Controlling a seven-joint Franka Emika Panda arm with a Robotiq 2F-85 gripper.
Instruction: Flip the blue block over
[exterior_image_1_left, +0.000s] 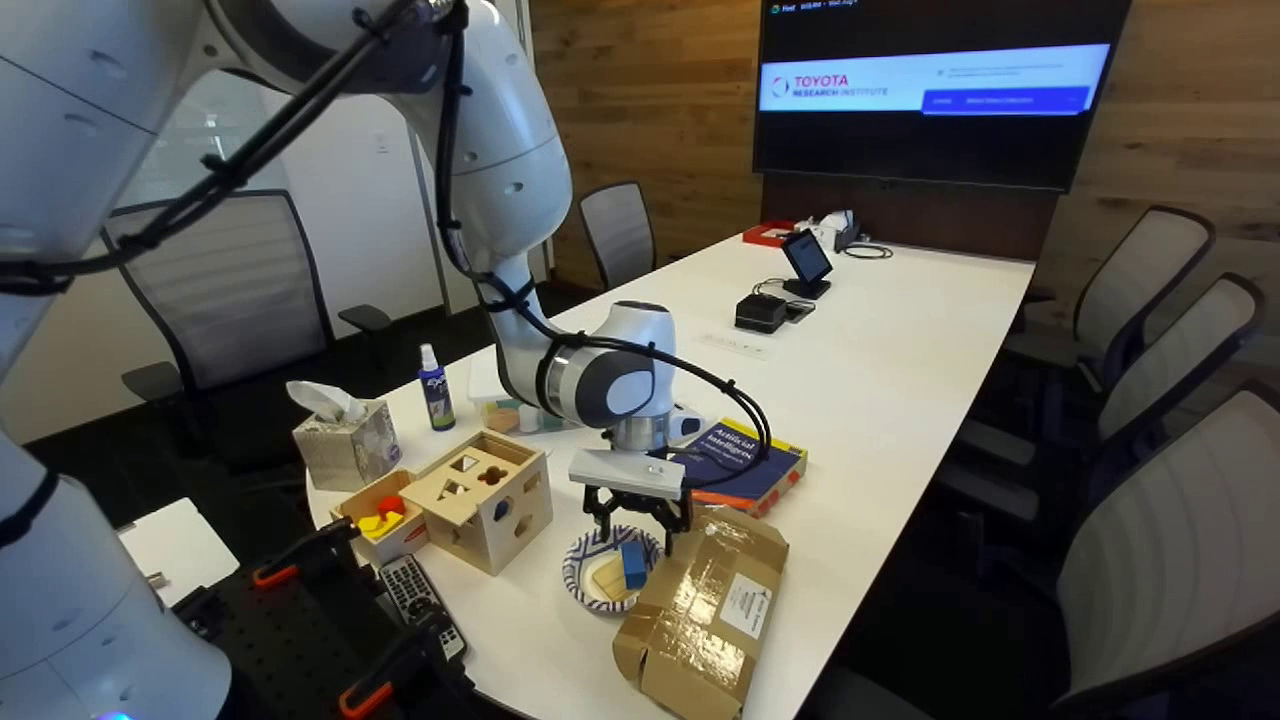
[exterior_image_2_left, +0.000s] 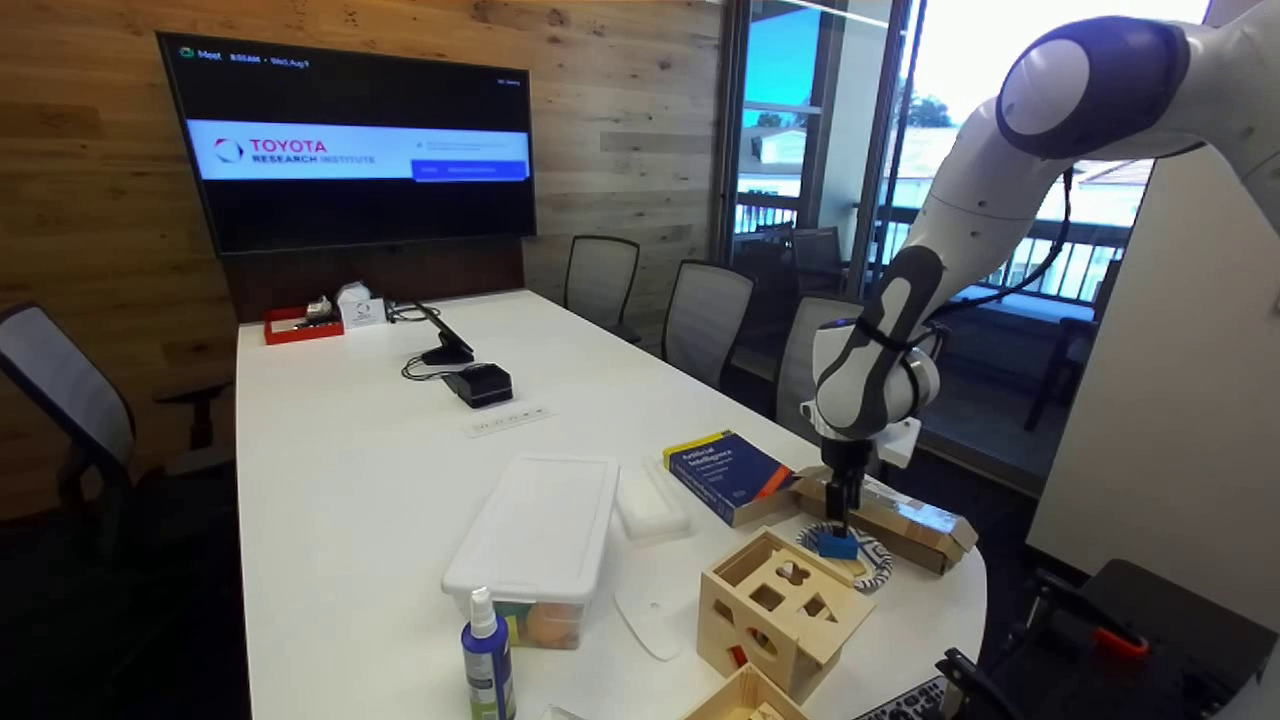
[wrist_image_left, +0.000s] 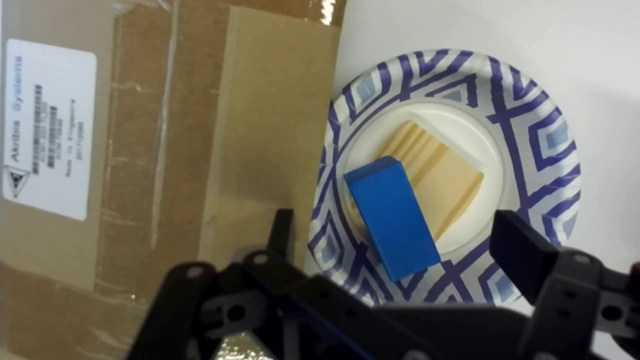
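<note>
Wrist view, carton: just beside plate, 9 o'clock; could foul a low descent.
Gripper: spread wide, holding nothing.
Blue block: plate's 7-8 o'clock, overlapping wood block; off-centre pinch could skid it.

Robotiq gripper: fingers apart, gaps either side of blue block. Wooden block: obstacle along one flank. Cardboard box: obstacle just beside paper dish. Wooden shape-sorter: obstacle on dish's opposite side. White tabletop: bare strip between dish and sorter.
</note>
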